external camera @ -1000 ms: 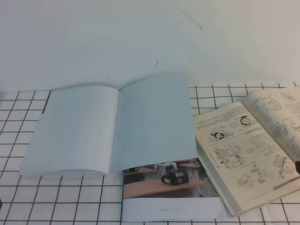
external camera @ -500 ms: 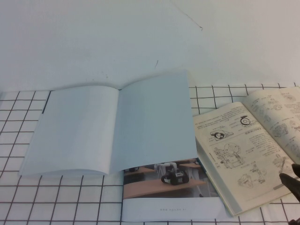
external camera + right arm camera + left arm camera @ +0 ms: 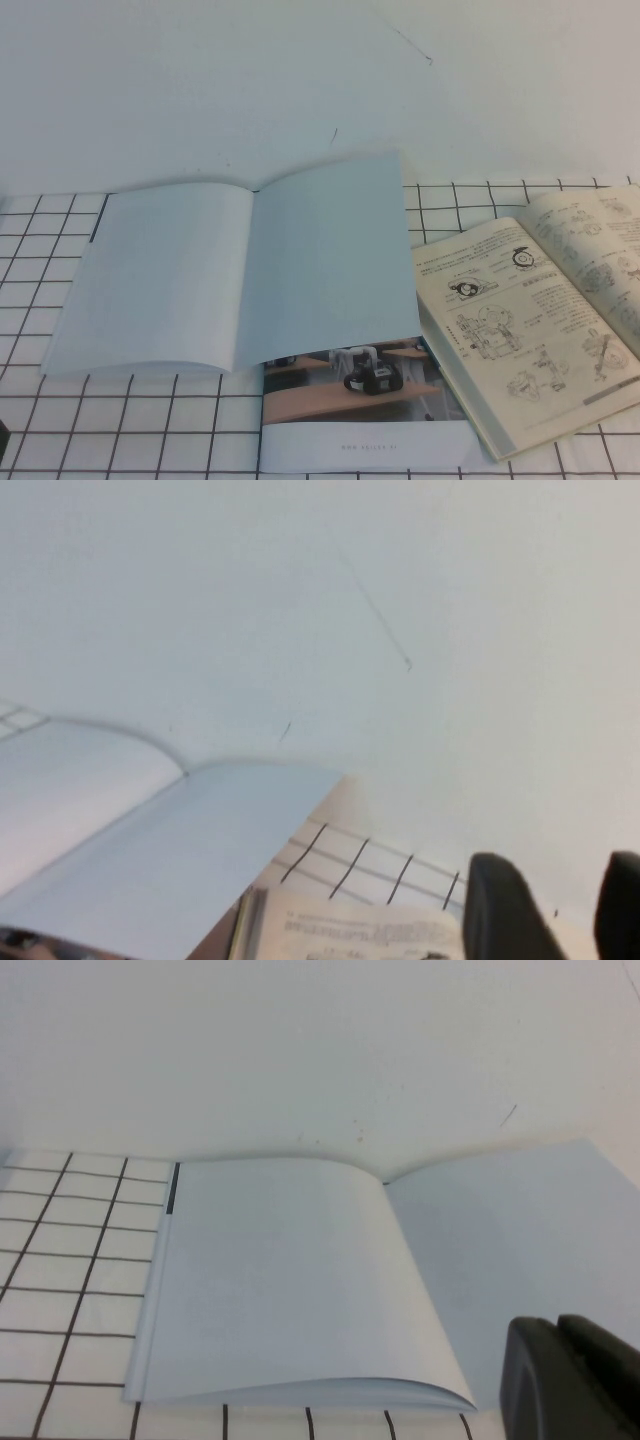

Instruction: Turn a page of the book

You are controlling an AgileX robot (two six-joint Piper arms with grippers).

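Observation:
The book (image 3: 170, 280) lies open on the checked cloth, both open faces plain pale blue-white. Its right-hand page (image 3: 335, 260) slopes up off the table, and no photo grid shows. The book also shows in the left wrist view (image 3: 290, 1270) and the right wrist view (image 3: 150, 830). My left gripper (image 3: 556, 1370) is shut and empty, held high off to the front left of the book. My right gripper (image 3: 570, 910) is open and empty, held off to the right of the book over the manual. Only a sliver of my left gripper shows in the high view, at the lower left edge.
A yellowish manual (image 3: 530, 310) with line drawings lies open to the right. A booklet (image 3: 360, 400) picturing a black robot on wood sticks out from under the book's right half. The checked cloth (image 3: 40, 250) covers the table in front of a plain white back surface (image 3: 300, 80).
My right gripper showed at the right edge of the high view over the manual half a second ago and is now out of that view. The book has not moved.

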